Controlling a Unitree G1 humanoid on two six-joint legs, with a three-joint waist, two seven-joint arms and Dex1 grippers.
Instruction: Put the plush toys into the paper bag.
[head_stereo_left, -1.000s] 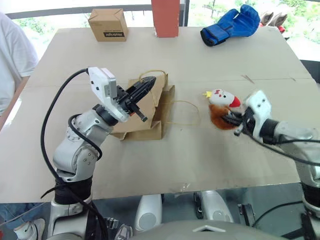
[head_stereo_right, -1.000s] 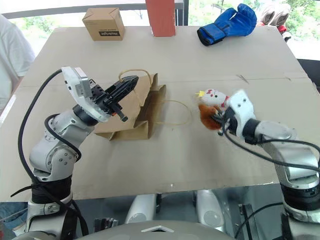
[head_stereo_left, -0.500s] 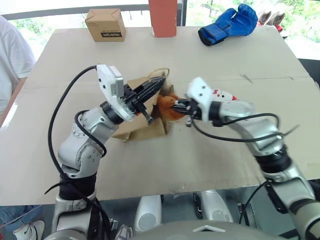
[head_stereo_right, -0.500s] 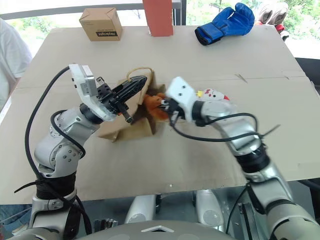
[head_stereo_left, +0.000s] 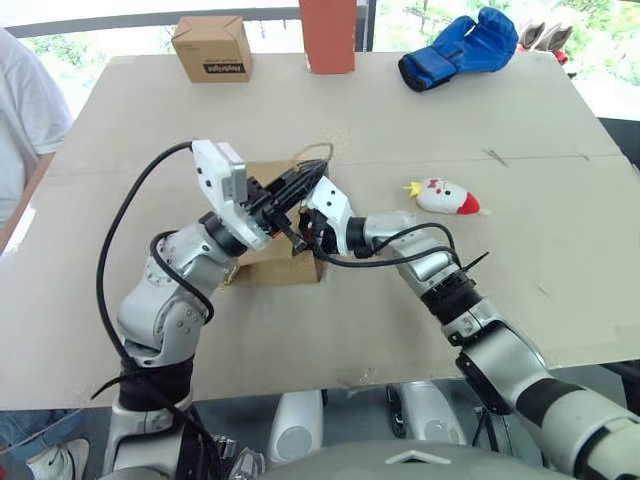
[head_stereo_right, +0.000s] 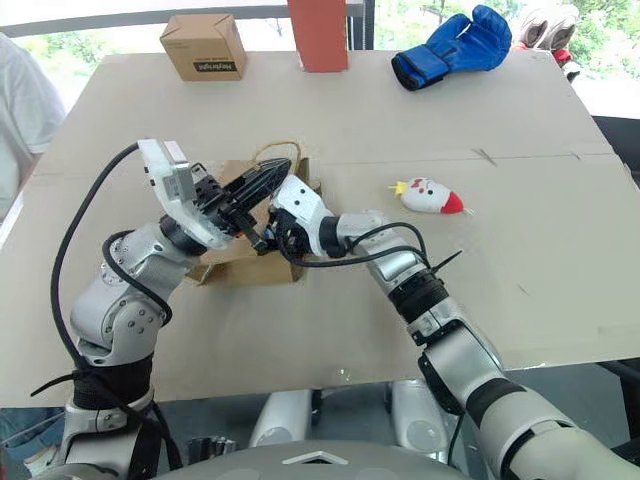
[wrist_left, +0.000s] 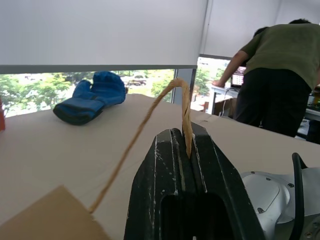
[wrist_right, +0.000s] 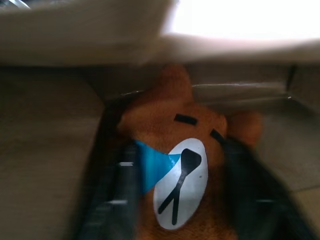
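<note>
1. We find a wide table (head_stereo_left: 500, 300) covered in plain tan cardboard sheeting, with a seam running across it at mid-depth.
2. At the far edge we note a small printed cardboard box (head_stereo_left: 212, 48), a red upright block (head_stereo_left: 328, 35) and a blue boxing glove (head_stereo_left: 458, 48). Bright windows with greenery lie beyond.
3. A person in a white shirt (head_stereo_left: 30, 120) stands at the robot's left edge of the table. In the left wrist view a second person in a dark green top (wrist_left: 280, 75) leans over a desk in the background.
4. The paper bag (head_stereo_left: 275, 255) is brown kraft, lying near the middle of the table with its mouth turned toward the robot's right.
5. The left gripper (wrist_left: 182, 145) has its fingers closed on one twisted paper handle (wrist_left: 182, 100) of the bag, which arches up out of the jaws.
6. The right gripper (head_stereo_left: 312, 232) reaches into the bag's mouth. In its wrist view its fingers (wrist_right: 120, 185) stand apart on either side of the bear toy (wrist_right: 182, 165); we cannot tell whether they press on it.
7. The bear toy is orange-brown, with a white muzzle, black stitched features and a blue patch, and lies inside the bag against its paper walls.
8. The white toy (head_stereo_left: 447, 197), oblong with a red tip and yellow tuft, lies on the table to the right of the bag, well apart from it.
</note>
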